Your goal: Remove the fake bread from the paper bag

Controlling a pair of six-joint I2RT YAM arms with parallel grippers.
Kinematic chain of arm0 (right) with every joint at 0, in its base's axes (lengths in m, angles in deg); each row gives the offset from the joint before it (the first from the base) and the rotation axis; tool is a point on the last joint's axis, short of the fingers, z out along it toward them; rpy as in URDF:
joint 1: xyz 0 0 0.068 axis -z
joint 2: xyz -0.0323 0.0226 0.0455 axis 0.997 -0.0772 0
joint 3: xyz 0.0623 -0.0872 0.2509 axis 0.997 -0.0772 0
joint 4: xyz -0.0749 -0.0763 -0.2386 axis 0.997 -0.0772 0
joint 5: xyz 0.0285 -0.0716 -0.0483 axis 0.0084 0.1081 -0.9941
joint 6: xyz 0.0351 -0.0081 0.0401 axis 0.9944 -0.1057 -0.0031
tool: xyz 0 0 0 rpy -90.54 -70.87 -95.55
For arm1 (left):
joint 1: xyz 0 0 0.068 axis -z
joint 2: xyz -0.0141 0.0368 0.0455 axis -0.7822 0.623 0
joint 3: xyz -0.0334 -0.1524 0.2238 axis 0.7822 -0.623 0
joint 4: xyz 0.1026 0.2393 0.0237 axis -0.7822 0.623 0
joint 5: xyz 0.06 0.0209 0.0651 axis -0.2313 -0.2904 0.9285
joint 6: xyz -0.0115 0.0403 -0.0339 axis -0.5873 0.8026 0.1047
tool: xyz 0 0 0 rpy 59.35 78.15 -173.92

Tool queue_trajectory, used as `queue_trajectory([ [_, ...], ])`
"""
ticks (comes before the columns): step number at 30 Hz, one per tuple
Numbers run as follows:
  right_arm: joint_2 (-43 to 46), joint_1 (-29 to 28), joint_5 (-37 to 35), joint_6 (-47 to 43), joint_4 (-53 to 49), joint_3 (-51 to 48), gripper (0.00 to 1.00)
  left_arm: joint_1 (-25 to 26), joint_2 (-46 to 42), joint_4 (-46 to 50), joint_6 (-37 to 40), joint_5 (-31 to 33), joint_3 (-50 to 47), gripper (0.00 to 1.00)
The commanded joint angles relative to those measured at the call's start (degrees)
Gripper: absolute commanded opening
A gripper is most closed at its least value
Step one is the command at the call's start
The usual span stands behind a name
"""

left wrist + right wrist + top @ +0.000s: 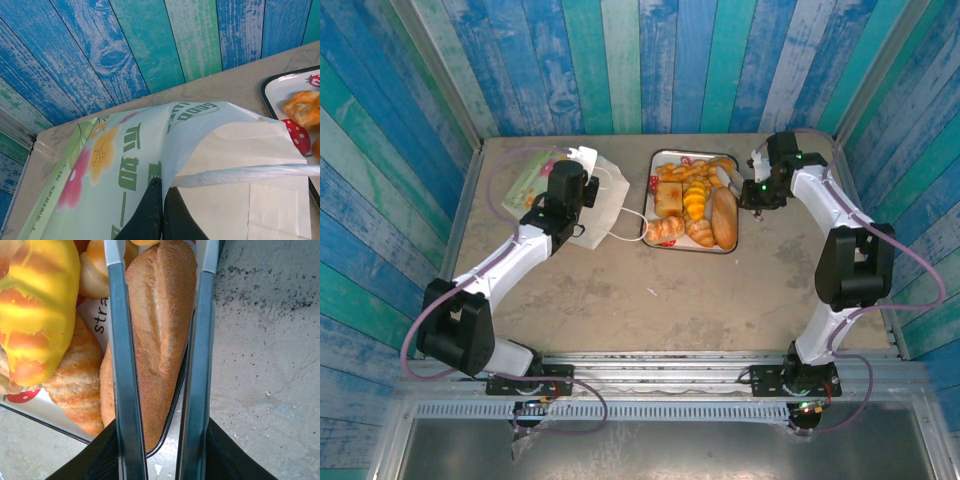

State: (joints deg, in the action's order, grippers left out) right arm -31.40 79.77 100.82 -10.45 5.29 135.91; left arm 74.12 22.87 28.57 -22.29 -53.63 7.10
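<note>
Bright, even daylight, soft shadows, slight overexposure on whites, mild softness in close-up views.

The bread (692, 200), golden-orange and tan pieces, lies heaped together on the tray (665, 158), and the oval loaf (724, 218) lies lengthwise along the tray's right edge. The white bag (603, 200) lies slumped just left of the tray.

The right gripper's (162, 260) jaws stand apart astride the oval loaf (155, 340) in the tray (92, 307), beside a croissant (75, 380).
</note>
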Motion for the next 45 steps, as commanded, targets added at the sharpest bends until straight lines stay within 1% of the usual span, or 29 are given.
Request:
queue_trajectory([
  [1,2.1,0.2,-0.4,0.9,0.9,1.2,0.41,0.0,-3.8,-0.1,0.0,-0.9,-0.7,0.0],
  [5,3.4,0.2,-1.6,1.6,0.9,1.2,0.43,0.0,-3.7,0.0,0.2,-1.1,-0.5,0.0],
  [9,4.1,0.3,-1.2,2.0,1.0,1.4,0.45,0.0,-3.8,-0.1,0.5,-1.4,-0.5,0.0],
  [18,4.6,0.6,-1.0,2.3,1.0,2.0,0.45,0.0,-4.0,0.0,0.6,-1.4,-0.4,0.0],
  [40,7.8,1.1,0.9,3.7,1.6,1.9,0.43,0.0,-3.8,0.0,0.7,-1.7,-0.1,0.0],
  [45,8.7,1.2,0.9,4.4,1.5,1.9,0.4,0.0,-4.0,0.2,0.8,-1.7,-0.1,0.0],
])
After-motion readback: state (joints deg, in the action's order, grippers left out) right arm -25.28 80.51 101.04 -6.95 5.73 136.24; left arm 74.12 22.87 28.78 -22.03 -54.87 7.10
